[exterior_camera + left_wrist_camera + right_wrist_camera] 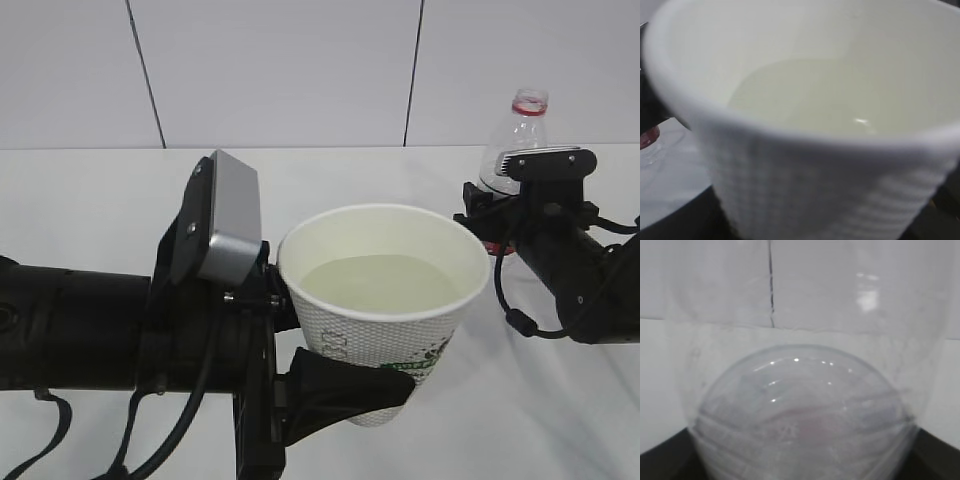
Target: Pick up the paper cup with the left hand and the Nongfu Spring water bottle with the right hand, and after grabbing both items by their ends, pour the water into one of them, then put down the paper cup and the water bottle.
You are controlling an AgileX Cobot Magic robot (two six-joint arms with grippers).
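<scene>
My left gripper (380, 335) is shut on the white paper cup (385, 300), one black finger (340, 390) under its side, holding it upright above the table near the camera. Pale water (385, 280) fills much of the cup; in the left wrist view the cup (805, 185) and its water (830, 95) fill the frame. The clear, capless water bottle (517, 135) stands upright at the back right, inside my right gripper (500, 215) at label height. In the right wrist view the bottle (800, 405) fills the frame between dark fingers (660, 460); I cannot make out contact.
The white table (80, 200) runs back to a white panelled wall (300, 70). My left arm's silver-grey module (230, 215) stands just left of the cup. Thin black cables (520, 320) hang from the right arm beside the cup's rim.
</scene>
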